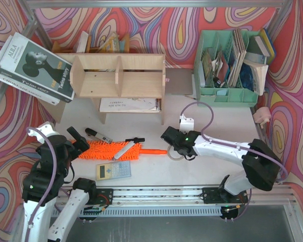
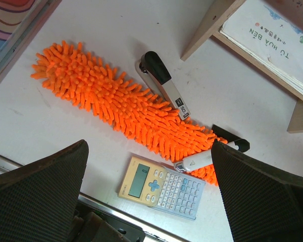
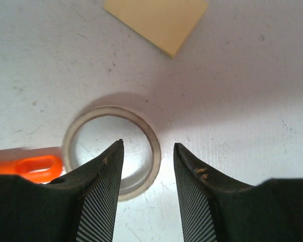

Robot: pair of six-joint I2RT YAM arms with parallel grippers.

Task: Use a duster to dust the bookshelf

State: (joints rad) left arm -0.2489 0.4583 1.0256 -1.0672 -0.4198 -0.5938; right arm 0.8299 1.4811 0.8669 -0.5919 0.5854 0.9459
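Note:
The orange fluffy duster (image 1: 107, 149) lies flat on the table in front of the plywood bookshelf (image 1: 118, 75), its thin handle (image 1: 154, 151) pointing right. From the left wrist, the duster (image 2: 116, 103) runs diagonally past my left gripper (image 2: 149, 166), which hangs open above a calculator (image 2: 161, 186) and holds nothing. My right gripper (image 3: 147, 146) stands open by a narrow gap over a white tape ring (image 3: 111, 111), the ring's right rim lying below the gap. The looped end of the handle (image 3: 38, 166) shows just left of that ring. In the top view the right gripper (image 1: 172, 143) is at the handle's tip.
A stapler (image 2: 164, 83) and a white-handled tool with a black crosswise head lie against the duster. A yellow note pad (image 3: 156, 20) lies beyond the ring. A notebook (image 1: 130, 104) sits under the shelf, a big book (image 1: 33, 68) leans at left, and a mint-green organizer (image 1: 227, 65) stands at back right.

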